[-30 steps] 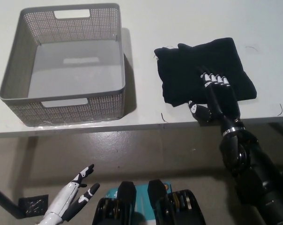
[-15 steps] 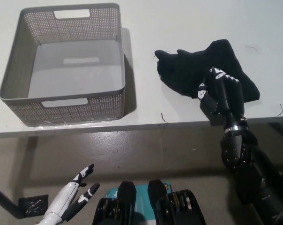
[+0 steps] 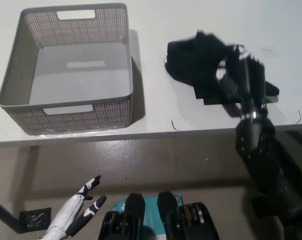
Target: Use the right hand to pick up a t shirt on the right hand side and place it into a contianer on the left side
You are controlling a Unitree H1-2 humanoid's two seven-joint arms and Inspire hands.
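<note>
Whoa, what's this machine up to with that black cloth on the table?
The robot's black right hand has closed on a black t-shirt at the right side of the white table and is lifting it; the picture is blurred there, and part of the cloth looks to be still touching the tabletop. A grey perforated basket stands empty on the left, where the shirt is meant to go. The white left hand rests low below the table edge, fingers apart, holding nothing.
</note>
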